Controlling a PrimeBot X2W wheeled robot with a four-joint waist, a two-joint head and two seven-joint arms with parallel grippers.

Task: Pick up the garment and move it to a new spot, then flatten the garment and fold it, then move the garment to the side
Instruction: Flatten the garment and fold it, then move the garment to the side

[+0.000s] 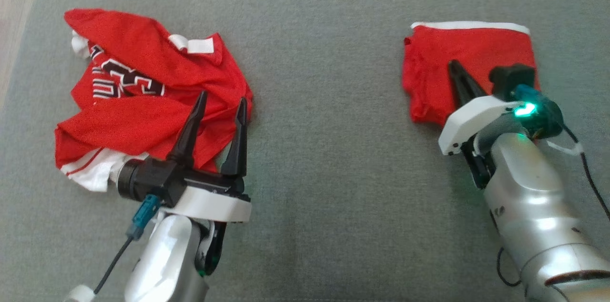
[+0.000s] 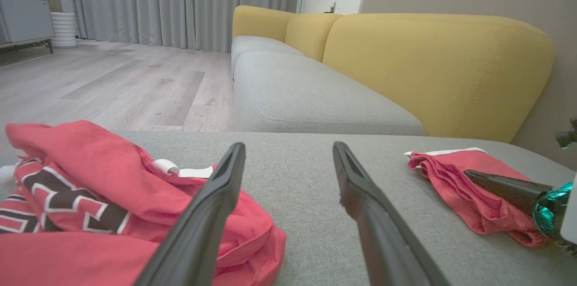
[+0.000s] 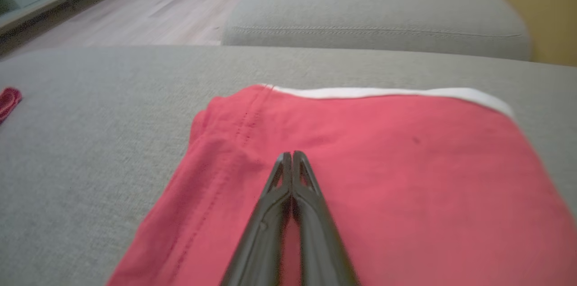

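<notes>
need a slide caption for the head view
Open left gripper over a crumpled red jersey; shut right gripper over a folded red garment on the grey cushion.

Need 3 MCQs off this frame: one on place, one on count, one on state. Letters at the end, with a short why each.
1. Where on the grey cushion does the folded red garment lie?
A) robot's right
B) robot's left
C) middle

2. How many red garments lie on it?
A) one
B) two
C) three

3. What state is the left pincer in?
A) shut on cloth
B) open, empty
C) shut, empty

A: it lies at the tips of the right pincer.
B: there is the crumpled jersey plus the folded one.
B: its fingers stand apart with nothing between them.
</notes>
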